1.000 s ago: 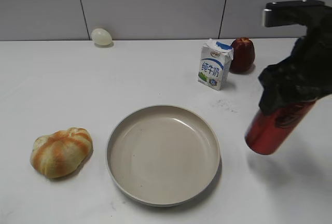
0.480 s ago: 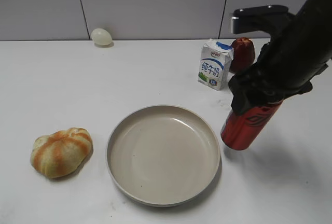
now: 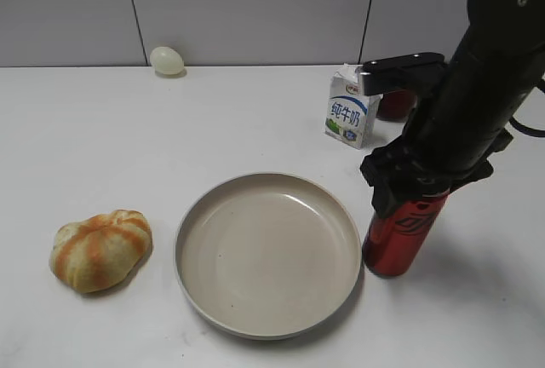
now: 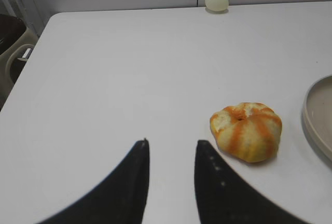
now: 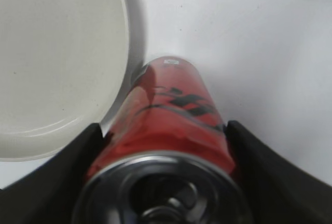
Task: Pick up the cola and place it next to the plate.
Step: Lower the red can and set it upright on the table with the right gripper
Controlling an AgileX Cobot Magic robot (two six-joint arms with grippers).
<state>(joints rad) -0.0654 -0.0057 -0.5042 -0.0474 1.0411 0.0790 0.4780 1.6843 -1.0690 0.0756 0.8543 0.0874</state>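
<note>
The cola (image 3: 398, 237) is a slim red can, nearly upright, its base at the table just right of the plate's rim. My right gripper (image 3: 417, 182) is shut on its upper part. In the right wrist view the cola (image 5: 171, 117) sits between both black fingers (image 5: 67, 167), silver top nearest the camera, the plate (image 5: 57, 53) to its left. The plate (image 3: 268, 253) is large, round and beige, in the middle front. My left gripper (image 4: 171, 149) is open and empty over bare table, out of the exterior view.
An orange-streaked bread roll (image 3: 100, 250) lies left of the plate, also in the left wrist view (image 4: 246, 130). A white-blue milk carton (image 3: 352, 106) stands behind the plate, with a dark red fruit (image 3: 396, 106) mostly hidden behind my right arm. A pale egg (image 3: 167, 60) lies by the back wall.
My right gripper has carried the cola left and down toward the plate's right rim, and the can has gone from tilted to nearly upright. The left gripper shows no earlier frame.
</note>
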